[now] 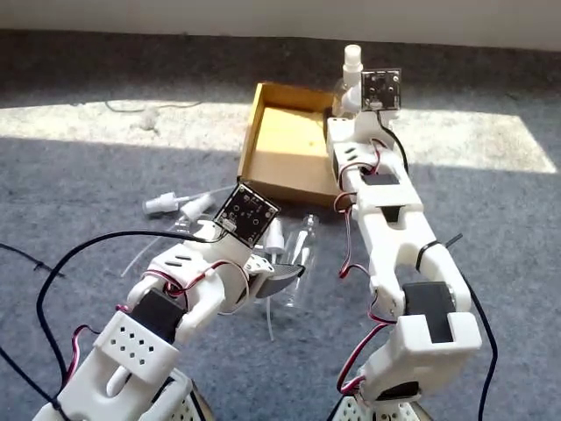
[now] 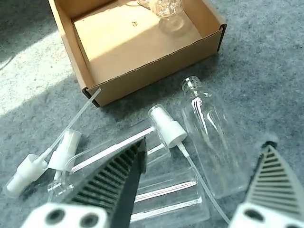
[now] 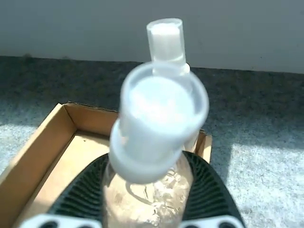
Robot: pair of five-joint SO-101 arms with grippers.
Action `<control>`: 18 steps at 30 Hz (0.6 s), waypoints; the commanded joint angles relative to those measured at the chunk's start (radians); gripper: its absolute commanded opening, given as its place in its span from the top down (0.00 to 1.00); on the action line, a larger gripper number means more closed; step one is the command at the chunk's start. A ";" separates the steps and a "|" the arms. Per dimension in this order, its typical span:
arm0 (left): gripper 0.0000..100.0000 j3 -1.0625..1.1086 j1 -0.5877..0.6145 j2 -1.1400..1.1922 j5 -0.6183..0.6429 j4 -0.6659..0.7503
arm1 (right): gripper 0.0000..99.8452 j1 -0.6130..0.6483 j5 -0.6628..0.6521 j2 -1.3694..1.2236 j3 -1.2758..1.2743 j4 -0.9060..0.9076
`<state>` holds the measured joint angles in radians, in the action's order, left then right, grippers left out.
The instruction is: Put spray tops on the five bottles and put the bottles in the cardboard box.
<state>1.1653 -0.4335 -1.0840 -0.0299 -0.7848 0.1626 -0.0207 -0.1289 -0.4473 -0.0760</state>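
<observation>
My right gripper (image 3: 148, 197) is shut on a clear bottle (image 3: 142, 199) with a white spray top (image 3: 159, 123), held upright over the far right corner of the cardboard box (image 1: 250, 140). In the high view the spray top (image 1: 352, 61) stands above that gripper (image 1: 348, 103). My left gripper (image 2: 205, 144) hangs open a hand's width above the carpet, over a clear topless bottle (image 2: 209, 137) lying on its side. A loose spray top (image 2: 168, 126) with its tube lies beside that bottle. Two more clear bottles (image 2: 118, 152) lie under the left finger (image 2: 118, 180).
Two other white spray tops (image 2: 66, 147) with long tubes lie on the grey carpet left of the bottles. The box floor (image 2: 128, 42) is bare apart from the held bottle (image 2: 166, 7) and another bottle with a white spray top at its far side. Black cables (image 1: 53, 263) trail near the left arm.
</observation>
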 commanded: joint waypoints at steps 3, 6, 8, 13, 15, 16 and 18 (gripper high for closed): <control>0.67 -0.005 0.012 -0.019 -0.005 0.000 | 1.00 0.008 -0.008 0.010 0.045 -0.018; 0.67 -0.005 0.012 -0.019 -0.005 0.000 | 1.00 0.010 -0.008 0.010 0.045 -0.018; 0.67 -0.005 0.012 -0.019 -0.005 0.000 | 1.00 0.010 -0.008 0.008 0.045 -0.018; 0.67 -0.005 0.012 -0.019 -0.005 -0.002 | 1.00 0.005 -0.008 -0.073 0.051 -0.021; 0.67 -0.005 0.013 -0.019 -0.005 -0.002 | 1.00 0.004 -0.008 -0.088 0.053 -0.024; 0.67 -0.005 0.013 -0.019 -0.005 -0.002 | 1.00 0.004 -0.008 -0.088 0.051 -0.024; 0.67 -0.005 0.013 -0.019 -0.005 0.000 | 1.00 0.004 -0.008 -0.085 0.051 -0.024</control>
<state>1.1653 -0.4335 -1.0840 -0.0299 -0.7848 0.1626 -0.0207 -0.2256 -0.4381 -0.0852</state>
